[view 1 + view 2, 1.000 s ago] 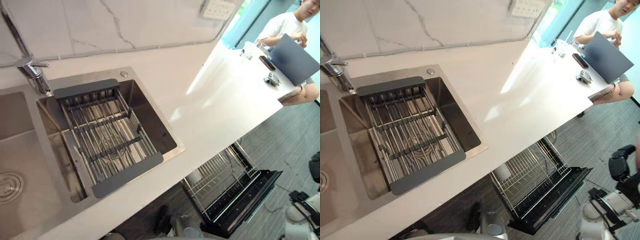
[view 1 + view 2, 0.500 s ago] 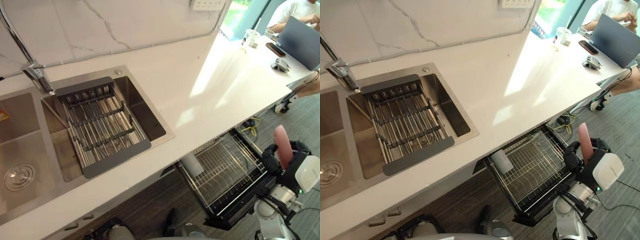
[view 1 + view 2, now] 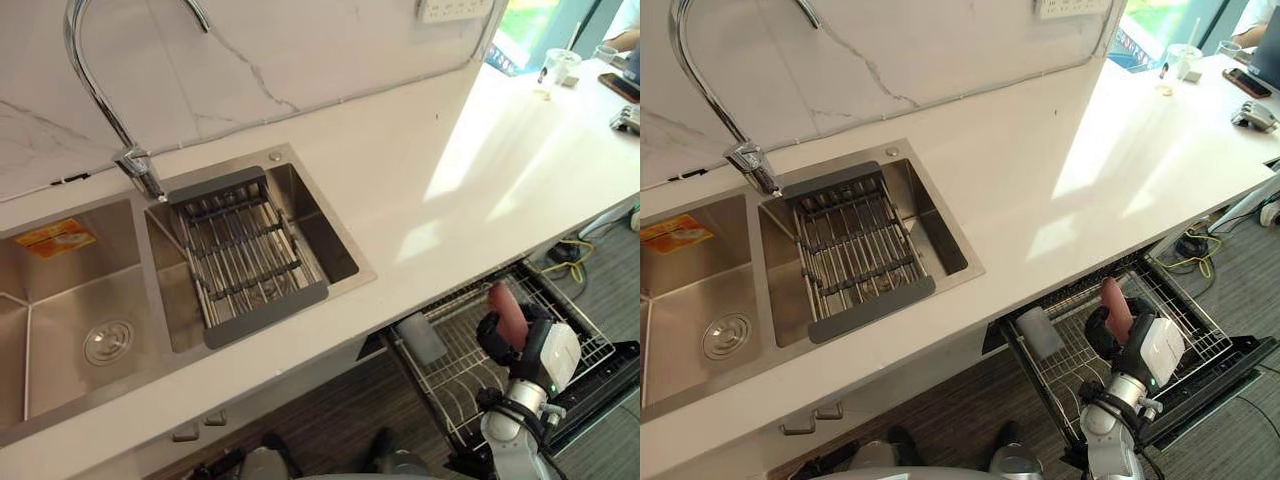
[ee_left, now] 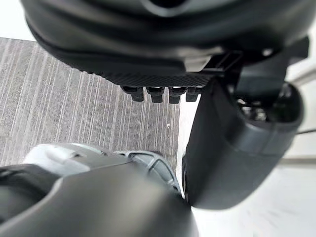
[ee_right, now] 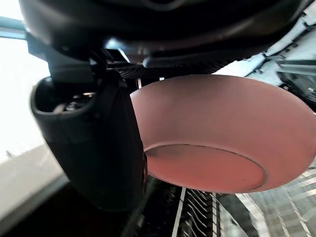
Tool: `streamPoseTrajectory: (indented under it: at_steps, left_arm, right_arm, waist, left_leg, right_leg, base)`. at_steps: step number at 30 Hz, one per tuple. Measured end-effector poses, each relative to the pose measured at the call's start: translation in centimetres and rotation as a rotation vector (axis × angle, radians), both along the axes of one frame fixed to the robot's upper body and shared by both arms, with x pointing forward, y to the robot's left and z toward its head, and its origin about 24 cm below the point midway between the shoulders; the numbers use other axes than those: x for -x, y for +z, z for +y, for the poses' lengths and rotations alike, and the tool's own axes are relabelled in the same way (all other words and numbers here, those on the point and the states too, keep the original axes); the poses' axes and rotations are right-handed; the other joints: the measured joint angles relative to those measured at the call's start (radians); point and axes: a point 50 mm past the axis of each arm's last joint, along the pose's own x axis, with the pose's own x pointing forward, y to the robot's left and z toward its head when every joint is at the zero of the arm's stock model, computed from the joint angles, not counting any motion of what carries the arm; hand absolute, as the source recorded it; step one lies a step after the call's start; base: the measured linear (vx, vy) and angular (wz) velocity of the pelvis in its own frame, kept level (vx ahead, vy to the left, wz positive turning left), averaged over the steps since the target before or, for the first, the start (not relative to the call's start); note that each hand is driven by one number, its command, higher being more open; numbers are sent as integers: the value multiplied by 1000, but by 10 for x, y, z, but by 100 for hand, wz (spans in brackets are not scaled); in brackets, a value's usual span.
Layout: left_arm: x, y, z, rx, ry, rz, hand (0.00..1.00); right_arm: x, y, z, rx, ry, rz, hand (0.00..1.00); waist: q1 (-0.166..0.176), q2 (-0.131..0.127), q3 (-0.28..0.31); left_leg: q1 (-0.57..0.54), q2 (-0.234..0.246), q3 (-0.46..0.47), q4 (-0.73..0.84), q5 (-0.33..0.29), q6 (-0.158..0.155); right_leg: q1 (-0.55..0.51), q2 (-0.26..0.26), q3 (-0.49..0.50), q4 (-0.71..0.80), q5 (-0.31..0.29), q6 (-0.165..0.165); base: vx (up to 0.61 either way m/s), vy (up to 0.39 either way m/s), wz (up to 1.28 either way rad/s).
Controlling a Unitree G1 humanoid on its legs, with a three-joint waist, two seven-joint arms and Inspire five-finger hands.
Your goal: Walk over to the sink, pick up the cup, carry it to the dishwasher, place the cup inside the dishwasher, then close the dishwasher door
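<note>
One pink cup (image 5: 217, 148) | pinched between right hand (image 3: 522, 345) fingers (image 3: 490, 335) and thumb

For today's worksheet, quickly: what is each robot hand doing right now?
Left hand: open, fingers relaxed, holding nothing.
Right hand: shut on the pink cup.

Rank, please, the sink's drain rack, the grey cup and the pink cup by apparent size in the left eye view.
Largest: drain rack.
Then grey cup and pink cup, about alike; the right hand covers part of the pink cup.
</note>
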Motion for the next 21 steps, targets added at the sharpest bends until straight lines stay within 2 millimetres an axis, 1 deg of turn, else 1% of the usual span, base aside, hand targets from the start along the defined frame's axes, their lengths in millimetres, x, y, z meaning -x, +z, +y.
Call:
streamPoseTrajectory:
  at_steps: [1, 2, 3, 4, 5, 6, 9, 11, 12, 14, 16, 17, 21]
  left_arm:
    - [-2, 0, -2, 10, -17, -9, 100]
    - [-3, 0, -3, 16, -30, -13, 100]
    - [-5, 0, -5, 26, -46, -18, 100]
    - [-7, 0, -7, 39, -56, -24, 100]
    - [-8, 0, -8, 44, -58, -26, 100]
    - [-12, 0, -9, 56, -63, -35, 100]
    - [-23, 2, -9, 75, -50, -69, 100]
    - [-31, 3, -12, 106, -19, -99, 100]
    - [-34, 4, -14, 136, 10, -118, 100]
    - [-39, 5, -16, 165, 44, -142, 100]
    - [-44, 6, -17, 176, 54, -159, 100]
    - [-50, 7, -18, 179, 49, -171, 100]
    - [-67, 12, -22, 200, 25, -205, 100]
  right_arm:
    - [-1, -1, -2, 8, 1, 12, 0]
    - [-3, 0, -4, 15, 3, 16, 0]
    - [-10, 3, -10, 41, 3, 25, 0]
    - [-17, 7, -17, 70, 0, 33, 0]
    - [-21, 9, -20, 83, -5, 37, 0]
    - [-29, 16, -25, 105, -13, 32, 0]
    - [-53, 34, -29, 162, 12, -2, 0]
    - [-61, 43, -32, 182, 7, -19, 0]
    - [-64, 47, -34, 190, -3, -23, 0]
    - [-70, 50, -33, 201, -9, -22, 0]
    - [-76, 52, -31, 210, -5, -14, 0]
    - [-80, 53, -28, 212, -1, -11, 0]
    - [-94, 57, -19, 215, 41, 0, 0]
  waist:
    - [-1, 18, 10]
    - [-2, 28, 15]
    - [-5, 49, 26]
    - [-5, 62, 38]
    - [-4, 69, 41]
    - [-4, 85, 54]
    - [3, 83, 91]
    - [17, 83, 109]
    - [26, 75, 121]
    - [39, 72, 131]
    - [52, 65, 142]
    - [53, 64, 144]
    - [54, 57, 165]
  left_leg:
    - [-7, 1, -3, 0, 1, 2]
    - [-12, 1, -3, 0, 3, 3]
    - [-25, 0, -3, 0, 7, 6]
    - [-42, -2, -3, -2, 12, 11]
    - [-50, -4, -3, -4, 17, 14]
    - [-57, -9, -3, -15, 28, 18]
    - [-76, -20, -6, -38, 49, 23]
    - [-87, -32, -14, -51, 57, 22]
    - [-98, -38, -16, -55, 58, 23]
    - [-109, -51, -18, -68, 62, 20]
    - [-119, -63, -43, -70, 70, 25]
    - [-131, -70, -66, -70, 71, 25]
    - [-147, -81, -90, -67, 73, 26]
  right_leg:
    - [-9, -3, -1, 12, -8, 0]
    - [-16, -5, -1, 17, -9, 0]
    - [-34, -10, 0, 30, -14, 1]
    - [-60, -16, 2, 45, -17, -1]
    - [-74, -20, 3, 58, -20, -2]
    - [-97, -30, 6, 86, -30, -2]
    - [-163, -58, 23, 163, -62, -5]
    - [-199, -77, 29, 207, -81, -8]
    - [-221, -88, 30, 231, -89, -7]
    - [-253, -108, 36, 270, -103, -4]
    - [-277, -123, 46, 297, -110, 0]
    - [-291, -133, 46, 311, -113, -1]
    - [-320, -152, 56, 344, -126, 2]
  base:
    - [-10, 39, 5]
    - [-28, 64, 3]
    - [-37, 70, 0]
    - [-32, 59, 0]
    - [-22, 54, 0]
    - [-28, 64, -4]
    - [-43, 60, -7]
    - [-46, 43, -1]
    - [-27, 41, 3]
    - [-6, 38, 3]
    - [27, 1, 0]
    - [51, -7, 2]
    - [20, -1, 1]
